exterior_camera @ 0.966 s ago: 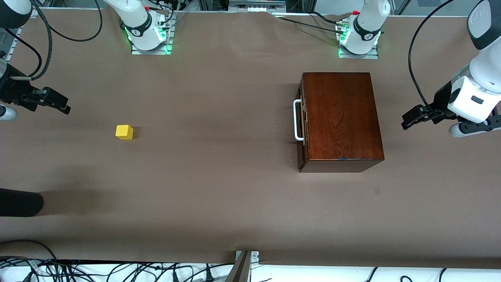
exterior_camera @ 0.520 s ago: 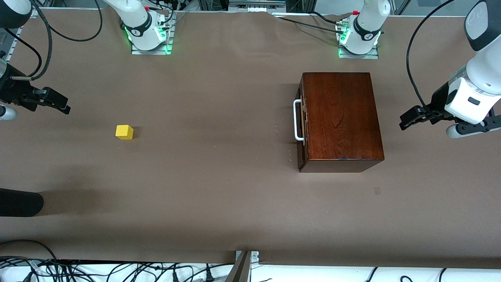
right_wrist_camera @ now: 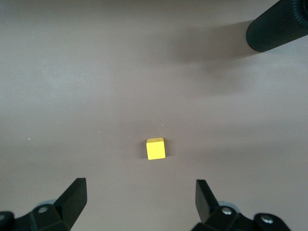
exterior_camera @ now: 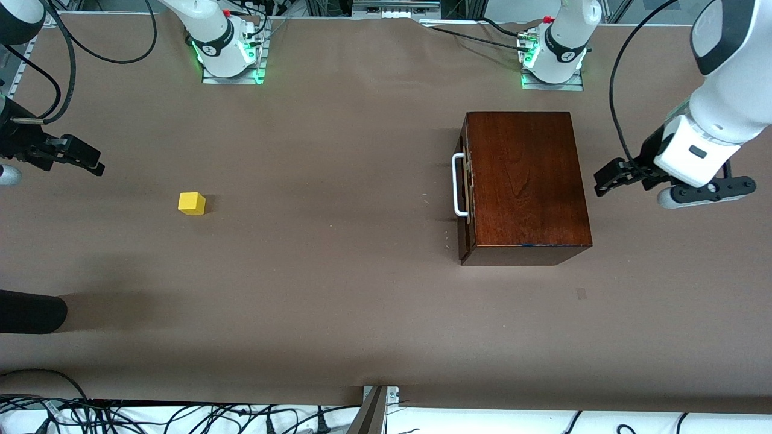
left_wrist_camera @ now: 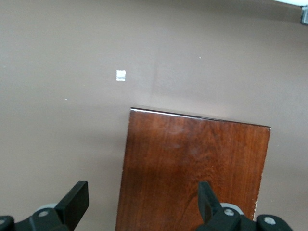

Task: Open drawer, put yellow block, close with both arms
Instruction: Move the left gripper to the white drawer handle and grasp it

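Observation:
The glossy dark-brown wooden box (exterior_camera: 525,181) stands toward the left arm's end of the table. Its drawer is shut, with the white bar handle (exterior_camera: 458,184) facing the table's middle. The box top also shows in the left wrist view (left_wrist_camera: 192,168). The yellow block (exterior_camera: 192,203) lies on the table toward the right arm's end and shows in the right wrist view (right_wrist_camera: 155,148). My left gripper (exterior_camera: 606,181) is open and empty, up in the air beside the box's back edge. My right gripper (exterior_camera: 84,158) is open and empty, above the table at its own end, apart from the block.
A black cylinder (exterior_camera: 30,311) juts in at the right arm's end, nearer the front camera than the block; it shows in the right wrist view (right_wrist_camera: 279,26). A small pale mark (exterior_camera: 581,293) lies on the brown table cover (exterior_camera: 338,289).
My left gripper has moved toward the box. My right gripper has barely moved. The box and the block have not moved.

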`<act>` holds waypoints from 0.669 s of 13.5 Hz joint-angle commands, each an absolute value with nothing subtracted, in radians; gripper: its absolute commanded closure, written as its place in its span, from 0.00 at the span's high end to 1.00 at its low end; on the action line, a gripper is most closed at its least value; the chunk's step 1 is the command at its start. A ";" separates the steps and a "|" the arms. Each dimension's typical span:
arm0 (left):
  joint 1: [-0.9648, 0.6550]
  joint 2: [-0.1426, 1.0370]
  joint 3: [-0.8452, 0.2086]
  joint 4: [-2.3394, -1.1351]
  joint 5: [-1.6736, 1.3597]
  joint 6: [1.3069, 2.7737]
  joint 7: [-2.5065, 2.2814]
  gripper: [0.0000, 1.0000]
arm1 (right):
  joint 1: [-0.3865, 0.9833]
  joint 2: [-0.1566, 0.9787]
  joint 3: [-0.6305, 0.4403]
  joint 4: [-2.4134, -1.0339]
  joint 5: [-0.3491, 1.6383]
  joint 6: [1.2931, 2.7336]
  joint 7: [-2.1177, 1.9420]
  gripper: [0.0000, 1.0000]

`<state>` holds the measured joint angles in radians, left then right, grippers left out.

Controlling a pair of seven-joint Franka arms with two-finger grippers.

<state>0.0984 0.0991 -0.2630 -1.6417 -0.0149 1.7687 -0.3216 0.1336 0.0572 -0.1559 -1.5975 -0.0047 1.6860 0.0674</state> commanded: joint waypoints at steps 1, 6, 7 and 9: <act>0.065 0.133 -0.278 -1.614 0.012 1.761 -0.334 1.00 | 0.127 0.061 -0.152 -1.578 -0.012 1.674 0.075 1.00; -0.116 0.192 -0.279 -1.614 0.122 1.766 -0.455 1.00 | 0.127 0.063 -0.152 -1.578 -0.014 1.675 0.074 1.00; -0.165 0.204 -0.278 -1.614 0.149 1.766 -0.510 1.00 | 0.129 0.063 -0.152 -1.578 -0.014 1.675 0.074 1.00; -0.247 0.233 -0.278 -1.618 0.176 1.756 -0.580 1.00 | 0.129 0.064 -0.152 -1.578 -0.014 1.678 0.074 1.00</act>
